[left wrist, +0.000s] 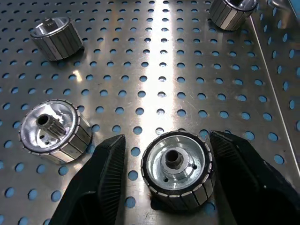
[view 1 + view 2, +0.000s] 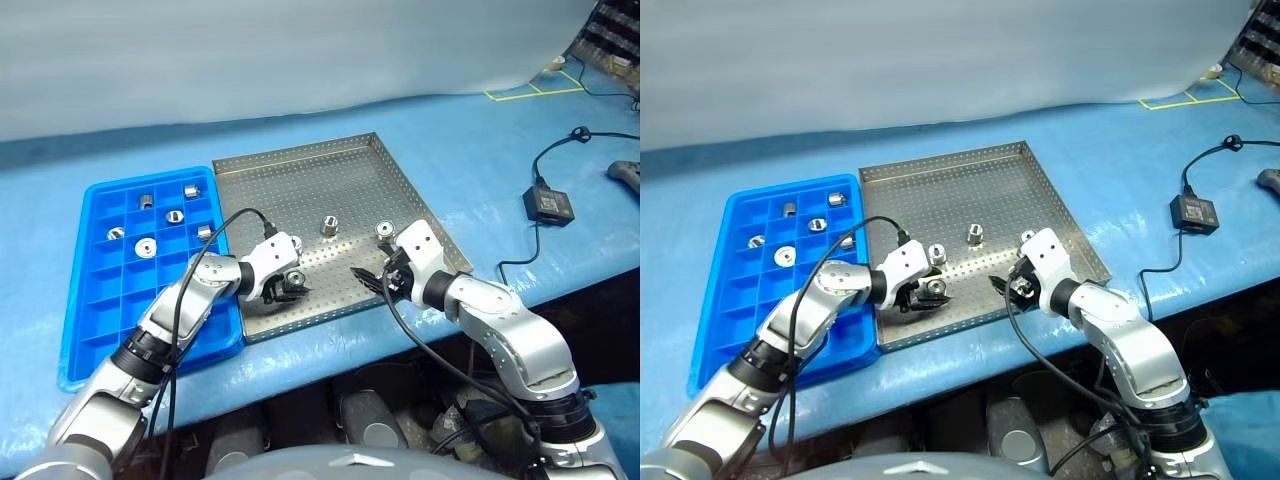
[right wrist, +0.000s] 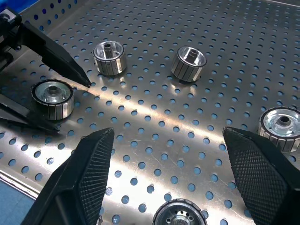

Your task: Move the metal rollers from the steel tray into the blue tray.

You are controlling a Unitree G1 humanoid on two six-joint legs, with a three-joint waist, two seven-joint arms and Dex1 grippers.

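**Left gripper straddles a roller near the steel tray's front edge**

Between the left gripper's (image 1: 176, 180) two black fingers, on the perforated floor of the steel tray (image 2: 300, 170), sits one of the metal rollers (image 1: 178, 169) — upright, hub facing up, ribbed side wall bright with reflections. The fingers flank it on both sides with a narrow gap showing only on the left; they are partly closed around it but not visibly pressing, so no grip is confirmed yet.

The main risk, as I judge it, is the close itself: the roller is short, smooth and round, and if one finger meets it before the other it could skid across the slick floor or tip onto its side and roll. A neighbouring roller (image 1: 52, 131) stands just beside the gripper's outer finger, near enough that a sideways nudge might knock it. A weak pinch on the ribbed wall could also drop the piece on the way across to the blue tray (image 2: 90, 300).

Further out, two more rollers (image 3: 188, 62) stand on the steel floor, another (image 3: 282, 126) stands beyond the right gripper's finger, and one (image 3: 178, 214) sits low between the fingers. The right gripper (image 3: 180, 178) hovers over the tray with jaws spread wide, holding nothing. Several rollers (image 2: 146, 247) already lie in the blue tray's far compartments — its near cells are unfilled.
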